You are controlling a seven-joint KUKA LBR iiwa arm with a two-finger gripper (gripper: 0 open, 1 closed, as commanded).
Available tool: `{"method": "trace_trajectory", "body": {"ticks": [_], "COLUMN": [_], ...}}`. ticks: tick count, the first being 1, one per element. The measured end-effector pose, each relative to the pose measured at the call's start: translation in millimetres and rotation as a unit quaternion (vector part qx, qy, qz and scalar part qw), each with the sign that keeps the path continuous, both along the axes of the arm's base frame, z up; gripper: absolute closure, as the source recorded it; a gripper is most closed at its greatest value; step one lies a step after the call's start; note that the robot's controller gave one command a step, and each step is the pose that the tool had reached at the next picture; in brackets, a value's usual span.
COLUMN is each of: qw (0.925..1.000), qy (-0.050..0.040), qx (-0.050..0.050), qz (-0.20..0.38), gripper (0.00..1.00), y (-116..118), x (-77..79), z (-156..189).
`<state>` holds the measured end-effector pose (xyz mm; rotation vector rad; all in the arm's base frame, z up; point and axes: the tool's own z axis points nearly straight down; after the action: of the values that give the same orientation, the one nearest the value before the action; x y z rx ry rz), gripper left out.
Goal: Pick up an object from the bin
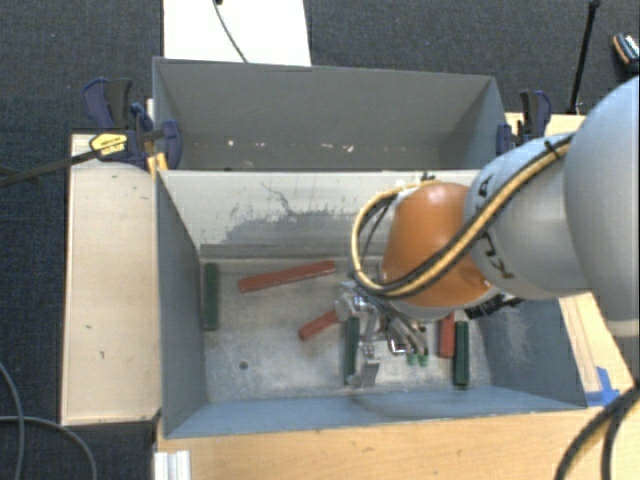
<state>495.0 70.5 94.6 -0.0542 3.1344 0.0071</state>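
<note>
My gripper (369,356) is down low in the front middle of the bin, under the arm's orange cover. A dark green stick (350,350) stands lengthwise right against its left side; I cannot tell whether it is held. A short red block (318,325) lies just to the gripper's upper left. To its right lie a small red piece (446,336) and another dark green stick (461,355), side by side.
A long red-brown stick (287,277) lies slanted near the back of the floor. A green stick (209,296) rests along the left wall. The arm reaches in from the right and hides the bin's right middle.
</note>
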Motion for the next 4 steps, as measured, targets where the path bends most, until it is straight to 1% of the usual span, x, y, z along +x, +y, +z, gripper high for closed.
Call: {"method": "trace_trajectory", "body": {"ticks": [1,2,3,4], "qw": [0.9997,1.0,1.0,0.9996], "qy": [0.0005,-0.0001,0.0,0.0025], "qx": [-0.001,-0.003,-0.002,-0.002], "qz": [0.023,-0.004,0.0,-0.029], "gripper": [0.0,0.0,1.0,1.0], "y": [43,-3,0,28], "x": [24.4,34.5,34.1,19.4], "z": [-25,-24,-24,71]}}
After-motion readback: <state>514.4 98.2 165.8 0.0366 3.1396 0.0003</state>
